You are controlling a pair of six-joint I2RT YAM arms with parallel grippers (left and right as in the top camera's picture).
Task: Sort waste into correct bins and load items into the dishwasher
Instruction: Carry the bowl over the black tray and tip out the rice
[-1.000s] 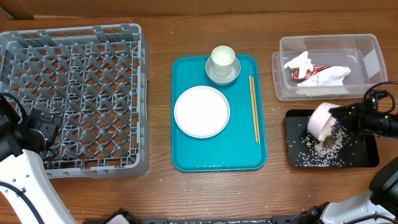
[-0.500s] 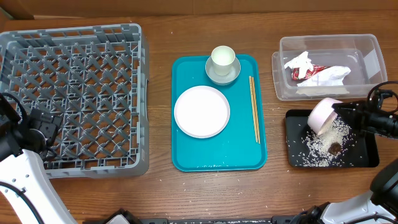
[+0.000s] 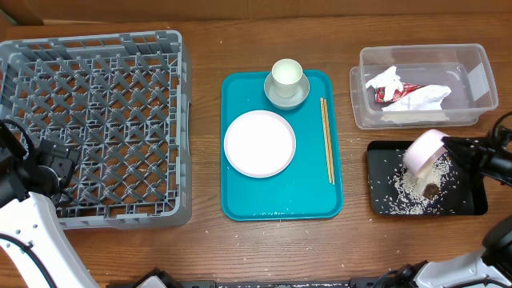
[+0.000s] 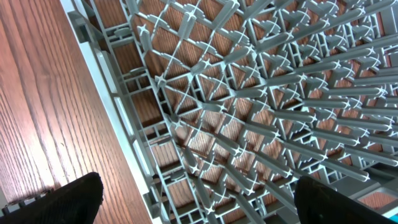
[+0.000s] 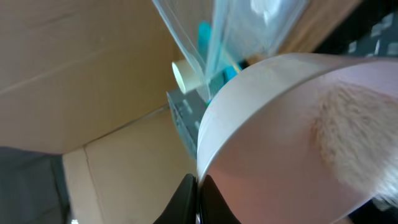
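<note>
While tipped on its side above the black tray (image 3: 472, 205) at the right, the pinkish-white bowl (image 3: 424, 150) is pinched at its rim by the right gripper (image 3: 442, 149), its arm reaching in from the right. Over the grey crate's (image 3: 96, 48) near edge, the left gripper (image 3: 58, 162) hangs spread wide.

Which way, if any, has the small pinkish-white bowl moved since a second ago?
Yes. In the overhead view the small pinkish-white bowl has shifted rightward over the black rectangular tray, away from its left edge.

Wood table (image 3: 204, 248): grey crate (image 3: 96, 38), teal tray (image 3: 280, 196), clear tub (image 3: 424, 50), black tray (image 3: 380, 156), seemingly apart.
</note>
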